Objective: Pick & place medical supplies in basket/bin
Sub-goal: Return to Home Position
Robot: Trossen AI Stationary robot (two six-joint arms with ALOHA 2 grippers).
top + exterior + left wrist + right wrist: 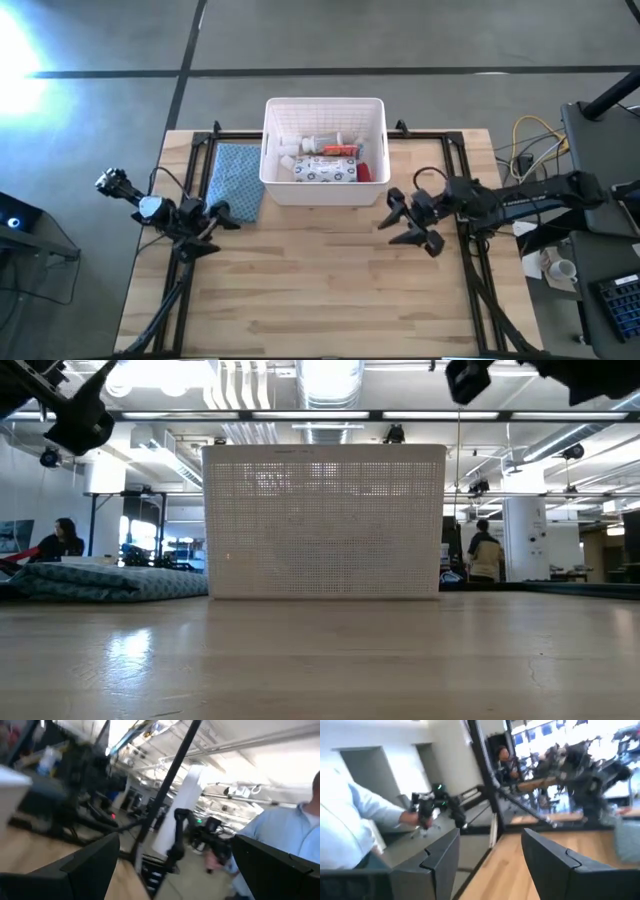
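Supplies are all in the white bin (325, 101): a white bottle (313, 143), an orange box (340, 151), a grey-white pack (325, 171) and a red box (366, 172) lie packed together on its floor. The bin stands at the far edge of the wooden surface (320, 290), farther out than both tools and between them. The right tool (395, 222) hangs above the surface just off the bin's near right corner, touching nothing, its fingers (440, 857) half open and holding nothing. Over on the other side, the left tool (220, 226) is well apart from it, fingers (90, 865) wide open and also empty. A blue cloth (237, 180) lies just past the left tool, flat against the bin's left wall. Both wrist views catch a person in a light blue shirt (285, 837) beyond the surface.
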